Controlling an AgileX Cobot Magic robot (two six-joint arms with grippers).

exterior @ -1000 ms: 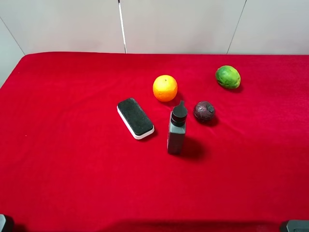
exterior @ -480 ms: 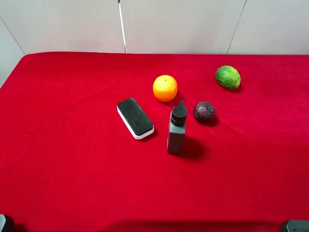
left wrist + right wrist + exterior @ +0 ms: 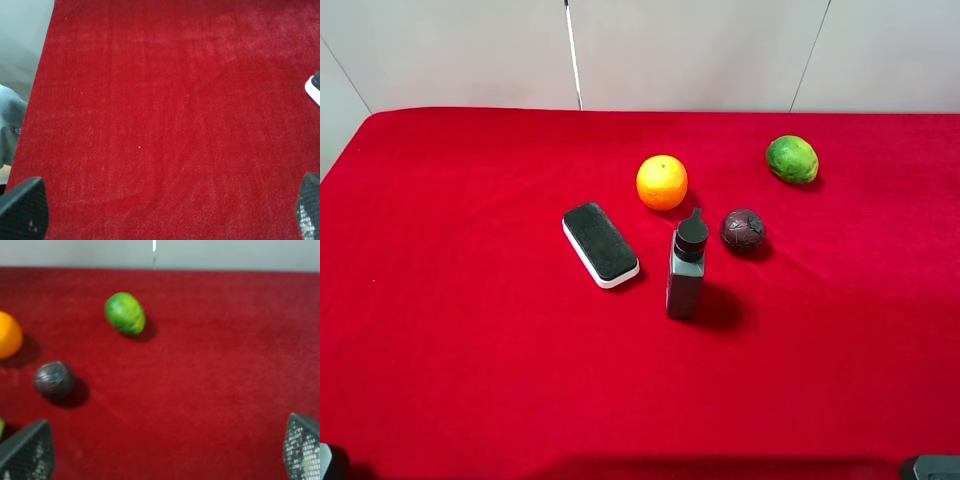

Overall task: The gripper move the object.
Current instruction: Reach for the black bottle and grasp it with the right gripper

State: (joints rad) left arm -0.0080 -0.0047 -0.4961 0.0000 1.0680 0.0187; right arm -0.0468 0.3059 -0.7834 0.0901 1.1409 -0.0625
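Observation:
The object, a dark grey upright bottle (image 3: 685,270) with a black nozzle cap, stands on the red cloth near the middle of the table in the exterior high view. No gripper is near it. My left gripper (image 3: 165,210) is open and empty, its two fingertips (image 3: 22,207) far apart over bare red cloth near the table's left edge. My right gripper (image 3: 165,450) is open and empty, its fingertips (image 3: 302,445) far apart over bare cloth. The bottle does not show clearly in either wrist view.
A black-and-white eraser block (image 3: 601,243) lies left of the bottle; its corner shows in the left wrist view (image 3: 315,87). An orange (image 3: 662,182), a dark purple fruit (image 3: 743,230) and a green fruit (image 3: 792,159) lie behind and to the right of the bottle. The right wrist view shows the purple fruit (image 3: 54,380) and the green fruit (image 3: 125,313).

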